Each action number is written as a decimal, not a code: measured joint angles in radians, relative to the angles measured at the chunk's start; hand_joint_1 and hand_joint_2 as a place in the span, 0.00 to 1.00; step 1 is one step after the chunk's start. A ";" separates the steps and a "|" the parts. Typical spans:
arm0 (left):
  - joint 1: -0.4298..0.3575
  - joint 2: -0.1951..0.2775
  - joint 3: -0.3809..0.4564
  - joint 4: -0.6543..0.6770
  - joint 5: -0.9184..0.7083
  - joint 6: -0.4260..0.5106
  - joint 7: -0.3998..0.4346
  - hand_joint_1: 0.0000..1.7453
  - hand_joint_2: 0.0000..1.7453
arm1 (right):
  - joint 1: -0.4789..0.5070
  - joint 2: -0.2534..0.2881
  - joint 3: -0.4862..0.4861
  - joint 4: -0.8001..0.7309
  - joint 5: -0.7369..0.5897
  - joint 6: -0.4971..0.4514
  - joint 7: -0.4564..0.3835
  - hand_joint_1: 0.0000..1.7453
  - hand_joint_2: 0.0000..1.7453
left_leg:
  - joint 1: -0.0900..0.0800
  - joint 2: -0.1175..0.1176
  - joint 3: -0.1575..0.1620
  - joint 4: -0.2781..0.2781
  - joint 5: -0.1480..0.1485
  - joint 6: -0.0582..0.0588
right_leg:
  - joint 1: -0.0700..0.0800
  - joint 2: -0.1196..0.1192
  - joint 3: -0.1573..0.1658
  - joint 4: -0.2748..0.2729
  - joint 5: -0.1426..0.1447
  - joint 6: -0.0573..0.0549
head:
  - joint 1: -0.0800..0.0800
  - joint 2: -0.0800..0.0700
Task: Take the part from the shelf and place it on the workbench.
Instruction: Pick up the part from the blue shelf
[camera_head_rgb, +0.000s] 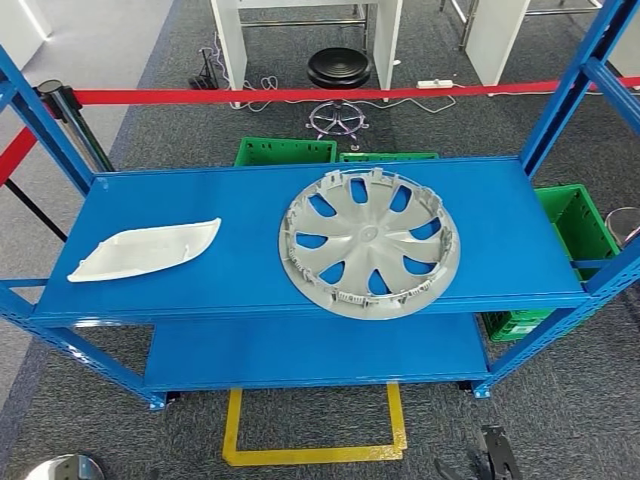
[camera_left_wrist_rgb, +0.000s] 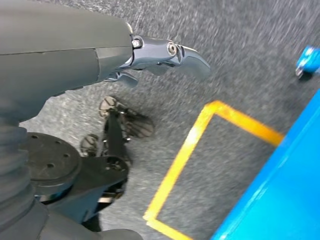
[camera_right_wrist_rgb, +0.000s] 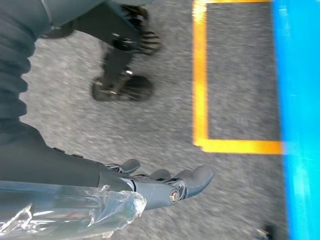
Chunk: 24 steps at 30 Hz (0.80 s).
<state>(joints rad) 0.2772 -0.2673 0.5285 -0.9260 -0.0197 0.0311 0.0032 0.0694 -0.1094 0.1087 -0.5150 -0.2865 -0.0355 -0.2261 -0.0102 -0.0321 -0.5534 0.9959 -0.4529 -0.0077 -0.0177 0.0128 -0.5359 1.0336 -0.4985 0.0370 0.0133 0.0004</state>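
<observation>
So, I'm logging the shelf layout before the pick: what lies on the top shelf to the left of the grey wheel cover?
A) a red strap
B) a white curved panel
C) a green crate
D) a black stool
B: a white curved panel lies flat on the blue top shelf, left of the wheel cover and apart from it.

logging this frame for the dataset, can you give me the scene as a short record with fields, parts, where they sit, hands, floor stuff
shelf: blue metal rack, two levels in view
part 1: grey wheel cover, lying flat on the upper level, right of centre, near the front edge
part 2: white curved plastic panel, upper level, left side, apart from the wheel cover
left hand: hanging over the carpet, holding nothing
right hand: hanging over the carpet, holding nothing
floor: yellow tape outline in front of the rack
behind rack: green crates, red barrier tape, black stool
task state: not yet started
</observation>
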 joint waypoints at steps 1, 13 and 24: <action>0.005 -0.006 0.009 -0.011 0.000 0.003 0.003 0.00 1.00 | 0.000 -0.002 -0.001 -0.009 0.002 -0.006 -0.010 0.00 1.00 | 0.000 0.000 0.000 0.000 0.000 0.000 | 0.000 0.000 0.000 0.000 0.000 0.000 | 0.000 0.000; 0.079 -0.057 0.005 -0.137 0.031 0.093 0.074 0.00 1.00 | 0.028 0.003 -0.080 -0.300 0.132 -0.120 -0.067 0.00 1.00 | -0.002 0.000 -0.003 0.000 0.002 0.003 | -0.001 0.000 -0.002 0.000 0.003 0.003 | 0.000 0.000; 0.084 -0.071 0.000 -0.154 0.008 0.124 0.080 0.00 1.00 | 0.062 0.027 -0.096 -0.714 0.235 -0.185 -0.083 0.00 1.00 | -0.002 0.000 -0.005 0.000 0.004 0.003 | -0.002 0.000 -0.004 0.000 0.004 0.004 | 0.000 0.000</action>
<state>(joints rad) 0.3612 -0.3383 0.5287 -1.0803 -0.0122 0.1547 0.0829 0.1315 -0.0821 0.0129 -1.2286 -0.0511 -0.2206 -0.3095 -0.0120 -0.0321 -0.5581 0.9963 -0.4488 -0.0044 -0.0192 0.0127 -0.5398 1.0334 -0.4942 0.0410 0.0134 0.0004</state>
